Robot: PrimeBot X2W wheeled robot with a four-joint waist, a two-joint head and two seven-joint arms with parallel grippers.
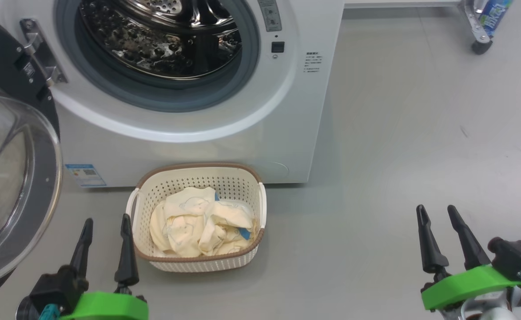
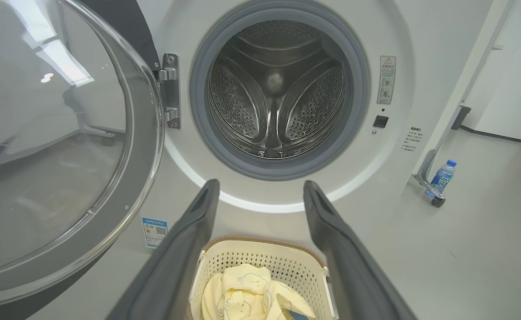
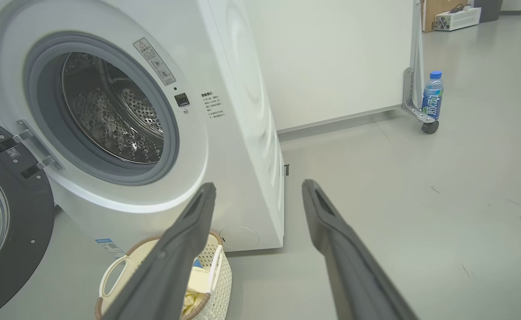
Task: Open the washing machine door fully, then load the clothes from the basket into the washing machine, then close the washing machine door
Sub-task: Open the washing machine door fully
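Head view: the clothes (image 1: pixel 198 226) lie crumpled in the basket (image 1: pixel 233 184) on the floor, at 6 o'clock of the washer (image 1: pixel 198 151). The door (image 1: pixel 11 178) is swung wide at 9 o'clock. The left hand (image 1: pixel 107 218) and right hand (image 1: pixel 435 208) are spread apart and empty.

Left wrist view: the clothes sit at 6 o'clock.

Right wrist view: the basket is at 7 o'clock.

The clothes are likely light, limp and prone to trailing; pinch a raised fold in the middle.

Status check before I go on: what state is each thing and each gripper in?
washing machine door: swung open to the left.
drum: empty.
basket: upright, holding the clothes.
clothes: crumpled in the basket, none loaded.
bottle: upright, capped.
left gripper: open, empty.
right gripper: open, empty.
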